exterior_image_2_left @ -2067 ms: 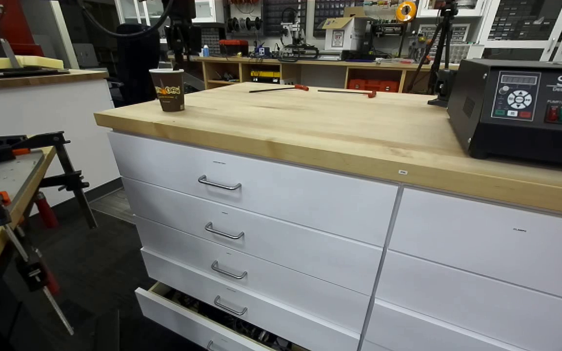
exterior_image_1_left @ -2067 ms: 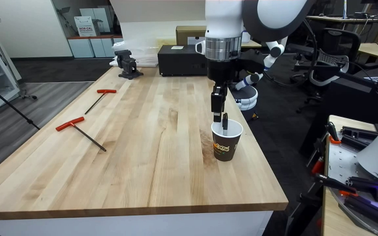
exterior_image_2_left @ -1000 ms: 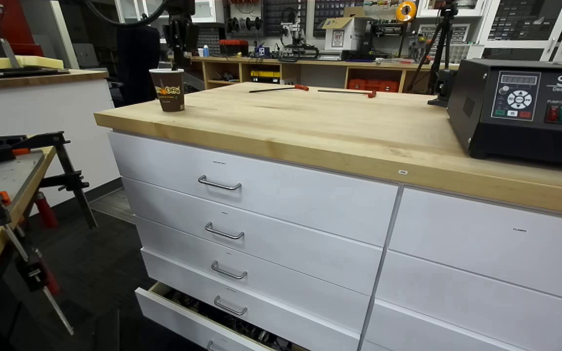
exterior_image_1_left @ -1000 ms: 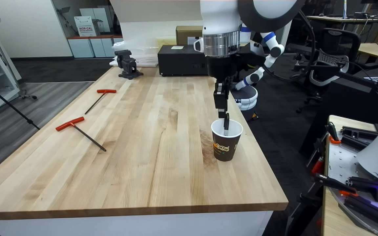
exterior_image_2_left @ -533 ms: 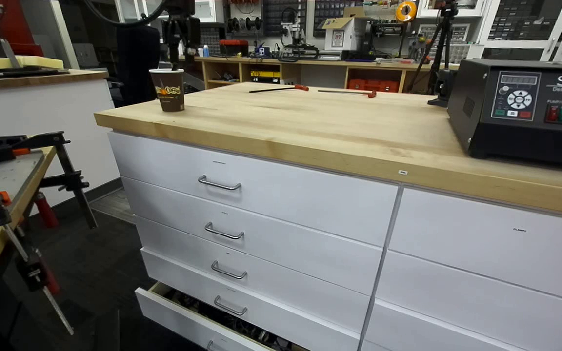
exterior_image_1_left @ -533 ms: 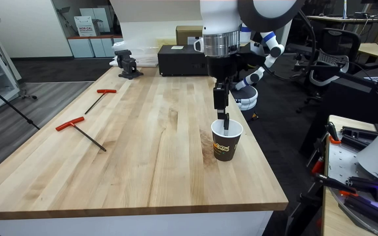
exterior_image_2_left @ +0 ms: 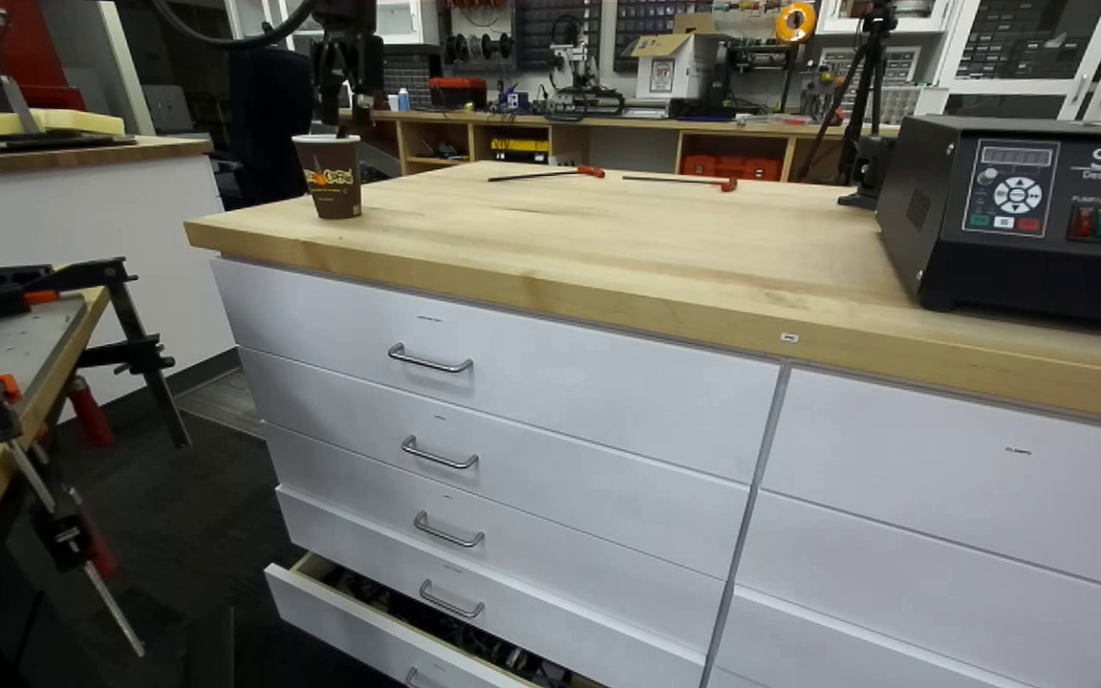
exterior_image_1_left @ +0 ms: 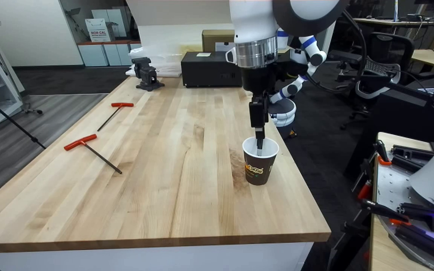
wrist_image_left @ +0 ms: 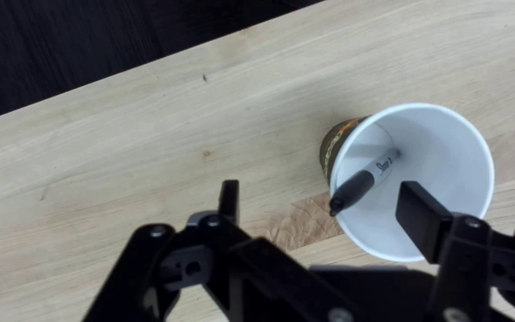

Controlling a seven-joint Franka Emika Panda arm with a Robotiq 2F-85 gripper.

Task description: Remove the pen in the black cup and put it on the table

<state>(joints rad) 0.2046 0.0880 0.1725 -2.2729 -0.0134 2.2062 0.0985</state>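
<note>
Even, diffuse light brightens the tabletop [exterior_image_1_left: 145, 180] in both exterior views. In an exterior view a metal ring [exterior_image_1_left: 256, 52] glints, and cyan glows on the white housing [exterior_image_1_left: 433, 180]. In the wrist view the floor [wrist_image_left: 74, 49] is near black — the tool [wrist_image_left: 323, 209] is dark and slightly blurred, and a soft grey shadow falls beside the pen [wrist_image_left: 360, 183] in the bright cup [wrist_image_left: 438, 156].

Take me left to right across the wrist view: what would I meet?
Tip of one of the open jaws → brown patch of wood → pen leaning in the black cup → tip of the opposite jaw.
</note>
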